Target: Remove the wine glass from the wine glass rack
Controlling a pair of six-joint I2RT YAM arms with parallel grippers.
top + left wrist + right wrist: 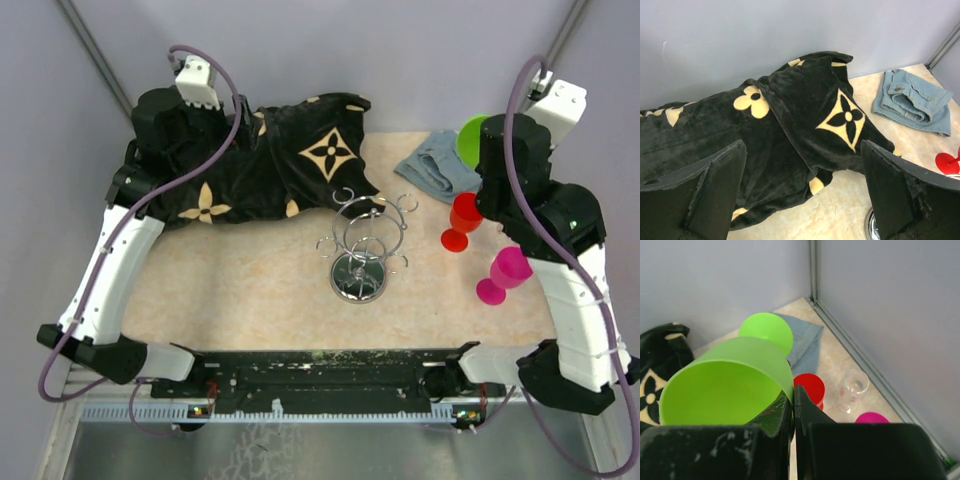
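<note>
The wine glass rack (pixel 358 250) stands in the middle of the top view, and I see no glass on its loops. The green wine glass (pixel 725 385) is off it, in the upper right of the top view. The right gripper (pixel 793 412) pinches the glass by its rim, fingers tight on the thin wall. The left gripper (pixel 802 150) hangs over the black blanket (pixel 790 110), fingers wide apart, holding nothing. I think the job now is to put the green glass down. Go slow, keep the pinch firm, and pick a bare spot away from the red glass (pixel 462 220), the pink glass (pixel 505 272) and the clear glass (pixel 852 387).
</note>
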